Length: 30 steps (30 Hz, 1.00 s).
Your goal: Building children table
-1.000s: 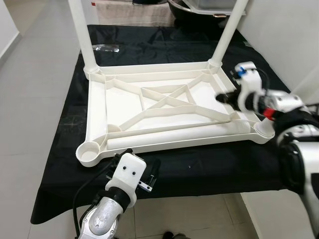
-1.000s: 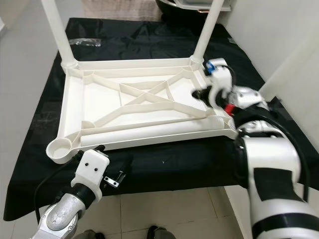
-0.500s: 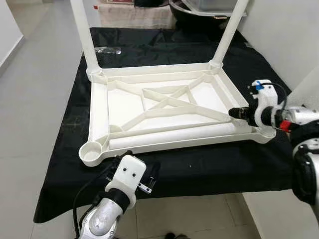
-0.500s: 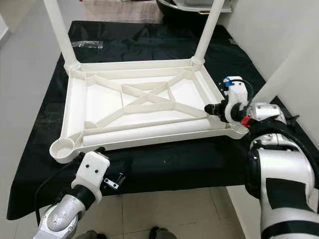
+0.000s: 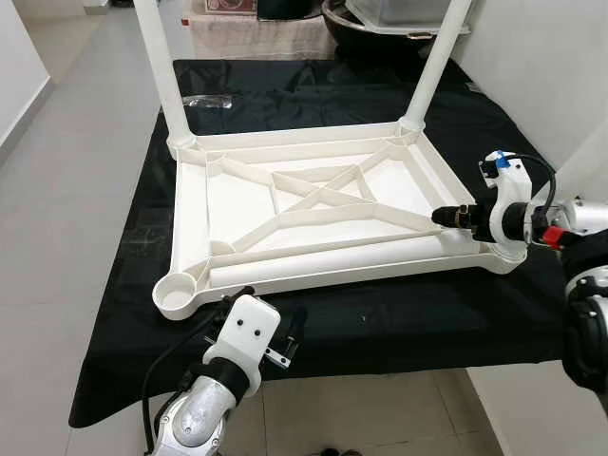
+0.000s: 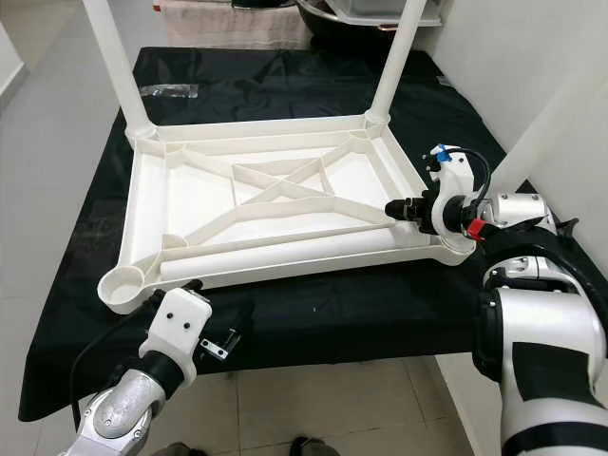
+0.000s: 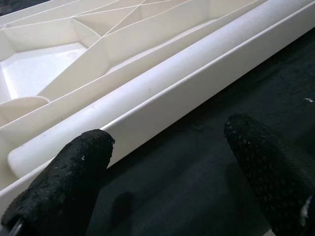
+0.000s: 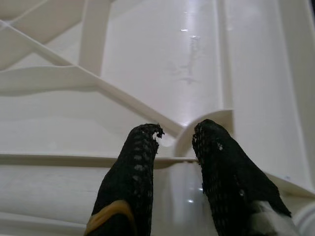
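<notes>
Right wrist view gives me the right gripper (image 8: 176, 142) with its two black fingers (image 8: 133, 167) nearly closed, a narrow gap between the tips, poised over the near right corner of the upturned table top (image 5: 313, 214), above the end of the loose white leg (image 5: 328, 258) lying along the top's near rim. I can't confirm that anything is pinched between them.

My left gripper (image 7: 167, 142) sits just off the table top's near left corner, its fingers spread wide over the black cloth (image 5: 380, 318), holding nothing, the loose leg just beyond them.

That cloth covers the work surface under the table top; pale floor tiles (image 5: 66, 171) lie to the table top's left.

White plastic, underside up, crossed ribs inside, two legs (image 5: 157, 66) standing in its far corners, an empty round socket (image 5: 176, 297) at its near left corner.
</notes>
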Tool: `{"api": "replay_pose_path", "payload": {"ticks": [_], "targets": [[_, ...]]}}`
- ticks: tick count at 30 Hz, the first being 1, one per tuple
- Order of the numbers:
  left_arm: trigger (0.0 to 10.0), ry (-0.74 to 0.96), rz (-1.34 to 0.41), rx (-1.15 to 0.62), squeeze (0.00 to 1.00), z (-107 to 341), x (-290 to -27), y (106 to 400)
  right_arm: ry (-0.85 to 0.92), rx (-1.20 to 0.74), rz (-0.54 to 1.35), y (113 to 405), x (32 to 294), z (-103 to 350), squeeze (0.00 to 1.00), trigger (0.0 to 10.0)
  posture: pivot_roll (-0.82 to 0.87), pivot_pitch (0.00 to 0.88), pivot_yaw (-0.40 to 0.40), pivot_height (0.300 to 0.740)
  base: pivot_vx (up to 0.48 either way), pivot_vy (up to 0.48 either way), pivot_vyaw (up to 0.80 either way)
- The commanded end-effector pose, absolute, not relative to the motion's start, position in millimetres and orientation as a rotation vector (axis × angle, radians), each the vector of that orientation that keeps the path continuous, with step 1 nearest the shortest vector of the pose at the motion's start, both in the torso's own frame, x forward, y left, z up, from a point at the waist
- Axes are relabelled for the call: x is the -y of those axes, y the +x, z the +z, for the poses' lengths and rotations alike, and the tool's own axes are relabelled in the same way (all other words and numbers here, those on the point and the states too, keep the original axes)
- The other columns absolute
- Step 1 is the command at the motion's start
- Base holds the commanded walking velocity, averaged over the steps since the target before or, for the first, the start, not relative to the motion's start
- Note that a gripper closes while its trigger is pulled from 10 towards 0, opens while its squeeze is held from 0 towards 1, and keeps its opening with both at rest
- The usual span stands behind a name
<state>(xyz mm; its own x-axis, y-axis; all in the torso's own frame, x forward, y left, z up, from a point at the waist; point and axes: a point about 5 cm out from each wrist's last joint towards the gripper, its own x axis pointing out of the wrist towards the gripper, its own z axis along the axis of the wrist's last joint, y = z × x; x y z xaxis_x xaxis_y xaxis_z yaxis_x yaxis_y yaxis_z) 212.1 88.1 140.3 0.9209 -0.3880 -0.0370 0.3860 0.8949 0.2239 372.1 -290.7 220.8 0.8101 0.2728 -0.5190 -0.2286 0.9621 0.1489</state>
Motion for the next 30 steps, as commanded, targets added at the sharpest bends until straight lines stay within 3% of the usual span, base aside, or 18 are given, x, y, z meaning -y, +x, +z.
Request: {"api": "replay_pose_path", "payload": {"ticks": [1,7,11,16,30], "targets": [[10.0,0.239,-0.397,-0.007,0.0,136,-89,212,0.041,-0.583,0.233,369,298,219,0.0,10.0,0.03,0.126,-0.064,0.74,0.0,0.0,0.0],[10.0,0.237,-0.395,-0.005,0.0,136,-88,212,0.031,-0.587,0.21,362,311,224,0.0,10.0,0.03,0.126,-0.066,0.74,0.0,0.0,0.0],[10.0,0.235,-0.392,-0.006,0.0,135,-90,212,0.133,-0.539,0.305,357,313,233,0.0,10.0,0.02,0.129,-0.064,0.74,0.0,0.0,0.0],[10.0,0.237,-0.395,-0.007,0.0,134,-89,212,0.115,-0.444,0.395,351,310,232,0.0,10.0,0.02,0.126,-0.064,0.74,0.0,0.0,0.0],[10.0,0.24,-0.399,-0.006,0.0,132,-89,214,0.145,-0.401,0.265,326,320,205,0.0,10.0,0.02,0.116,-0.051,0.74,0.0,0.0,0.0]]}}
